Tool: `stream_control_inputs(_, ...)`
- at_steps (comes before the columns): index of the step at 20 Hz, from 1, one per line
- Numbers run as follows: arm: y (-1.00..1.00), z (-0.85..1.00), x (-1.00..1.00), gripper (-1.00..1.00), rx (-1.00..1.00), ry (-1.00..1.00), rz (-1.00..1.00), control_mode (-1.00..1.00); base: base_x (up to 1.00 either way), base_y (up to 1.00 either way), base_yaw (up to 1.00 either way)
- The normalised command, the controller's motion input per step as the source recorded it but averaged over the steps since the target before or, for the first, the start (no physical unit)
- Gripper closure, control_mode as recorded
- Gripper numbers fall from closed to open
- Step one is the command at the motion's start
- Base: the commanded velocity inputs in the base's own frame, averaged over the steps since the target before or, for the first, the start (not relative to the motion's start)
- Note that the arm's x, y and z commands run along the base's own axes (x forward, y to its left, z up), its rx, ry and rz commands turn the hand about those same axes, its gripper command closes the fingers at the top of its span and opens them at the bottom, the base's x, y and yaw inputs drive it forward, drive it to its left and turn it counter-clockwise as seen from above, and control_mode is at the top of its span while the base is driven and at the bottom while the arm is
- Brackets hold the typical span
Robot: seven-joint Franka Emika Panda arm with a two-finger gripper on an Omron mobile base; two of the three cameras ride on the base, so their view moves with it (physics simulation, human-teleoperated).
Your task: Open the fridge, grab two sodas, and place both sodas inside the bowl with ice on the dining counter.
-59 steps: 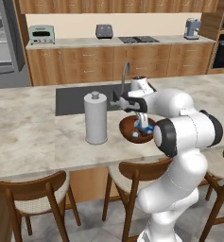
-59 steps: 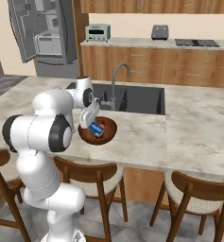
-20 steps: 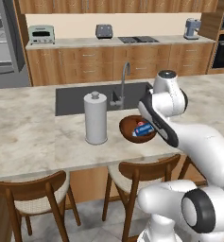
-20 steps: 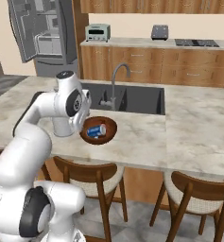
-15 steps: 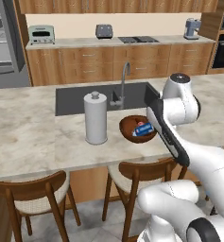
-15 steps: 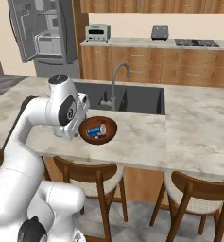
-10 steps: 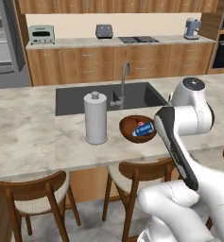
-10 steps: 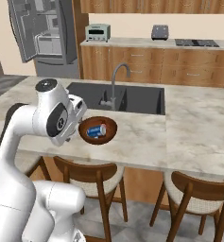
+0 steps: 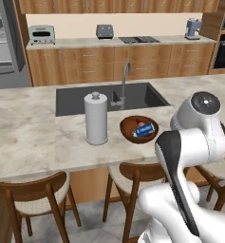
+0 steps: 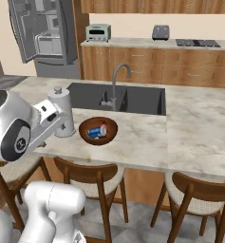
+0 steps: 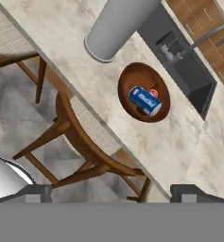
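The bowl (image 11: 144, 92) holds a blue can (image 11: 145, 100), perhaps a bottle; pincer (image 11: 111, 190) wide open, empty.

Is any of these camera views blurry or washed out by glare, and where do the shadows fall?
Left base view: sharp, even light, no glare, soft shadow beside the paper towel roll. Right base view: equally crisp, sink basin dark. Hand view: tilted, bowl and blue can in focus.
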Motion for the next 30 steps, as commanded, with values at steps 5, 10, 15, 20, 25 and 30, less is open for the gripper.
stream_control_inputs(5, 0.27, 0.54, -0.74, -1.0, 0.19, -0.1, -0.3, -1.0, 0.0, 0.0, 0.0)
stream_control_inputs(10, 0.2, 0.58, -0.79, -1.0, 0.24, -0.03, -0.28, -1.0, 0.0, 0.0, 0.0)
stream_control_inputs(15, 0.15, 0.6, -0.86, -1.0, 0.26, 0.0, -0.24, -1.0, 0.0, 0.0, 0.0)
stream_control_inputs(20, 0.14, 0.34, -0.59, -1.0, 0.21, -0.07, -0.08, -1.0, 0.0, 0.0, 0.0)
stream_control_inputs(25, 0.0, 0.15, -0.23, -1.0, 0.22, -0.32, 0.04, -1.0, 0.0, 0.0, 0.0)
stream_control_inputs(30, 0.01, 0.36, -0.09, -1.0, 0.19, -0.29, 0.03, -1.0, 0.0, 0.0, 0.0)
